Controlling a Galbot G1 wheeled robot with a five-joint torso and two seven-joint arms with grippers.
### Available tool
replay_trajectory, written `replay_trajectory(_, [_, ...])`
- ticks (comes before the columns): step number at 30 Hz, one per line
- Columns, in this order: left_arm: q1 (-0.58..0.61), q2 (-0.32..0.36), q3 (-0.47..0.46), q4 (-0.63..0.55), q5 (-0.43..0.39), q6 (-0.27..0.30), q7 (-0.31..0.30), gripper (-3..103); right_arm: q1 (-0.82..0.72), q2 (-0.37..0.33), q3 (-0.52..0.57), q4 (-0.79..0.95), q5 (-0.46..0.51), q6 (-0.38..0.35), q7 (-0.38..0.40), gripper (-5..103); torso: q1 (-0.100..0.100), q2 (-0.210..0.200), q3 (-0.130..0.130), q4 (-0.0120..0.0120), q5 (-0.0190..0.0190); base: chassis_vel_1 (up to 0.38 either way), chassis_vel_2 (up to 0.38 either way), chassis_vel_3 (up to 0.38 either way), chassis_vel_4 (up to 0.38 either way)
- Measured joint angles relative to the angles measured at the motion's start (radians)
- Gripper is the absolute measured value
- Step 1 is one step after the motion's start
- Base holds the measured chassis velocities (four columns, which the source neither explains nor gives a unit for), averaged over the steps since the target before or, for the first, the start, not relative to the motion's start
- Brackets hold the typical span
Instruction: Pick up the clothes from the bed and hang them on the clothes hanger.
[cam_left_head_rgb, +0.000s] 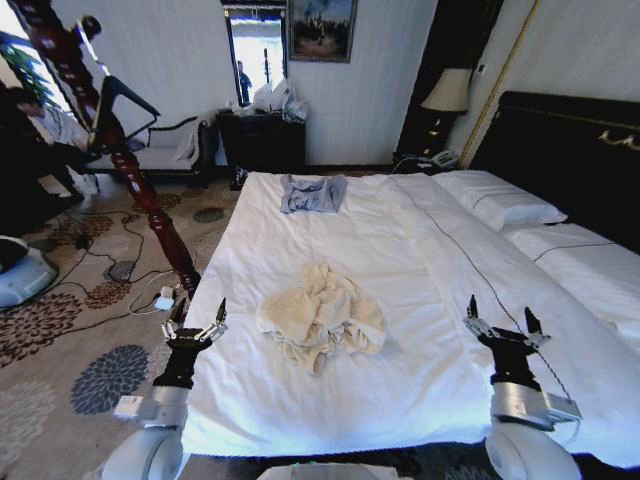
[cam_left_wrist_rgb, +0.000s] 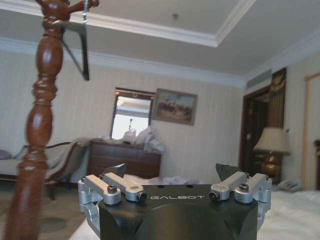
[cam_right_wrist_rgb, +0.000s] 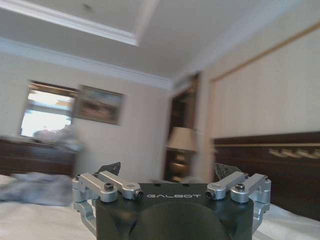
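The clothes lie crumpled in a heap near the middle of the bed, with no clear long axis. The left gripper and right gripper hover spread at the near edge. The clothes hanger hangs far left on the wooden post, seemingly.

Perhaps grey-blue garment, wooden post

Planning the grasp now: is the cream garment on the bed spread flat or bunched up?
Bunched up: the cream soft-fabric robe lies in a crumpled heap of folds on the white duvet of the bed, between both open claws.
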Motion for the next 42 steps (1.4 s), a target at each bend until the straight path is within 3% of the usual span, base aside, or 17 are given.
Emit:
replay_trajectory(3, [-0.029, 0.011, -0.03, 0.038, 0.023, 0.001, 0.0, 100, -0.015, -0.008, -0.023, 0.026, 0.132, -0.037, -0.036, 100, 0.0, 0.0, 0.0, 0.0003, -0.0003, 0.0, 0.0, 0.0, 0.0])
replay_trajectory(6, [-0.053, 0.016, -0.049, 0.086, 0.036, -0.005, -0.007, 100, -0.013, -0.01, -0.028, 0.011, 0.152, -0.059, -0.048, 100, 0.0, 0.0, 0.0, -0.0007, -0.0013, 0.0, 0.0, 0.0, 0.0])
replay_trajectory(9, [-0.049, -0.022, -0.073, 0.176, 0.081, -0.03, -0.014, 100, 0.054, -0.064, -0.076, -0.094, 0.191, -0.043, -0.116, 100, 0.0, 0.0, 0.0, 0.0005, -0.0002, 0.0, 0.0, 0.0, 0.0])
replay_trajectory(11, [-0.045, -0.029, -0.072, 0.183, 0.088, -0.033, -0.012, 100, 0.065, -0.079, -0.09, -0.109, 0.214, -0.041, -0.12, 100, 0.0, 0.0, 0.0, 0.0005, 0.0, 0.0, 0.0, 0.0, 0.0])
replay_trajectory(15, [-0.023, -0.071, -0.062, 0.216, 0.142, -0.048, -0.006, 100, 0.165, -0.186, -0.2, -0.182, 0.428, -0.066, -0.095, 100, 0.0, 0.0, 0.0, 0.0004, -0.0008, 0.0, 0.0, 0.0, 0.0])
replay_trajectory(17, [0.001, -0.093, -0.055, 0.215, 0.157, -0.052, -0.003, 100, 0.232, -0.222, -0.265, -0.205, 0.572, -0.129, -0.021, 100, 0.0, 0.0, 0.0, 0.0004, -0.0001, 0.0, 0.0, 0.0, 0.0])
replay_trajectory(18, [0.001, -0.093, -0.055, 0.215, 0.157, -0.052, -0.003, 100, 0.232, -0.222, -0.265, -0.205, 0.572, -0.129, -0.021, 100, 0.0, 0.0, 0.0, 0.0004, -0.0001, 0.0, 0.0, 0.0, 0.0])
replay_trajectory(20, [0.022, -0.111, -0.05, 0.207, 0.179, -0.057, -0.001, 100, 0.29, -0.241, -0.314, -0.201, 0.715, -0.225, 0.109, 100, 0.0, 0.0, 0.0, 0.0005, 0.0, 0.0, 0.0, 0.0, 0.0])
replay_trajectory(21, [0.031, -0.119, -0.049, 0.201, 0.194, -0.06, -0.001, 100, 0.322, -0.249, -0.334, -0.182, 0.81, -0.31, 0.212, 100, 0.0, 0.0, 0.0, 0.0005, -0.0002, 0.0, 0.0, 0.0, 0.0])
replay_trajectory(22, [0.035, -0.124, -0.049, 0.197, 0.2, -0.061, -0.001, 100, 0.335, -0.252, -0.341, -0.17, 0.854, -0.357, 0.268, 100, 0.0, 0.0, 0.0, 0.0007, -0.0006, 0.0, 0.0, 0.0, 0.0])
replay_trajectory(23, [0.035, -0.124, -0.049, 0.197, 0.2, -0.061, -0.001, 100, 0.335, -0.252, -0.341, -0.17, 0.854, -0.357, 0.268, 100, 0.0, 0.0, 0.0, 0.0007, -0.0006, 0.0, 0.0, 0.0, 0.0])
replay_trajectory(25, [0.043, -0.139, -0.051, 0.178, 0.209, -0.063, -0.002, 100, 0.364, -0.258, -0.356, -0.123, 0.983, -0.468, 0.449, 100, 0.0, 0.0, 0.0, 0.0001, -0.0004, 0.0, 0.0, 0.0, 0.0])
replay_trajectory(29, [0.048, -0.155, -0.049, 0.163, 0.222, -0.064, -0.007, 100, 0.342, -0.251, -0.361, -0.096, 0.983, -0.49, 0.528, 100, 0.0, 0.0, 0.0, 0.0, -0.0005, 0.0, 0.0, 0.0, 0.0])
replay_trajectory(33, [0.053, -0.172, -0.039, 0.158, 0.241, -0.068, -0.008, 100, 0.295, -0.23, -0.37, -0.088, 0.972, -0.491, 0.537, 100, 0.0, 0.0, 0.0, -0.0001, -0.0005, 0.0, 0.0, 0.0, 0.0])
replay_trajectory(39, [0.045, -0.185, -0.015, 0.155, 0.267, -0.069, -0.021, 100, 0.28, -0.156, -0.418, -0.148, 0.915, -0.485, 0.463, 103, 0.0, 0.0, 0.0, 0.0001, -0.0005, 0.0, 0.0, 0.0, 0.0])
replay_trajectory(42, [0.039, -0.187, -0.009, 0.153, 0.269, -0.068, -0.027, 100, 0.291, -0.116, -0.44, -0.19, 0.847, -0.456, 0.408, 95, 0.0, 0.0, 0.0, 0.0002, -0.0003, 0.0, 0.0, 0.0, 0.0])
